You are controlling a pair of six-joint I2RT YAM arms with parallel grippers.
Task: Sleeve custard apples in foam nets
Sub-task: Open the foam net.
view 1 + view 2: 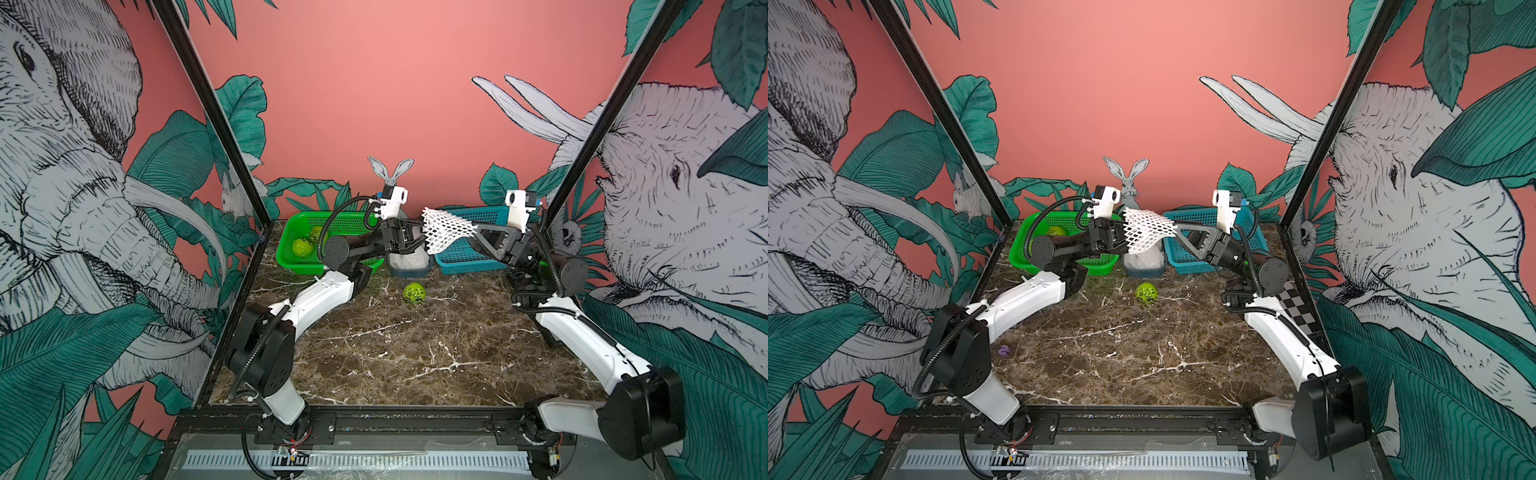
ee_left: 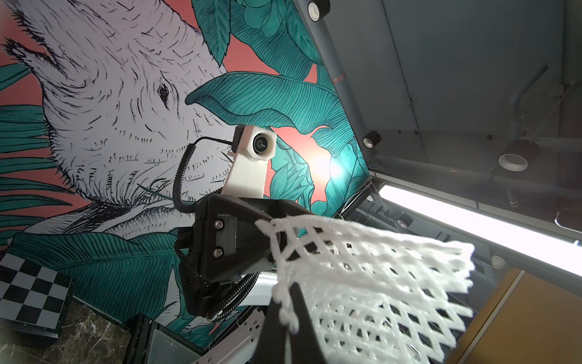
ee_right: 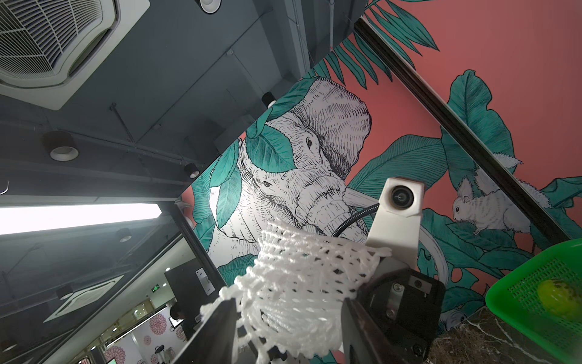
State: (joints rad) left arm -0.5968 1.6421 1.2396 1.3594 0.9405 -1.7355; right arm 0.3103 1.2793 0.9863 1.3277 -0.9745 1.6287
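Above the far middle of the table, one foam net is held in the air between the two arms, just over a dark tray in which more foam nets are stacked. The left gripper is clenched on the net's left, flared end. The right gripper is met at the net's narrower right end. In the right wrist view its fingers are seen standing apart with the mesh lying across them, and whether the net is pinched or merely draped there cannot be told.

One custard apple lies bare on the table, nearer than the tray and well below the net. Two more custard apples are seen in the green basket at far left. The blue basket stands at far right, partly hidden by the right arm.

The step in hand is judged to be the opening of the sleeve. For that to be done well, only one wall of the tube should be taken by each gripper, so that a mouth is formed when the walls are drawn apart. If both walls are pinched together, the tube will be held flat. The pull should be gentle, since the foam is likely to stretch and may slip or tear. The mouth should then be brought down over the loose fruit, which may roll when it is touched.
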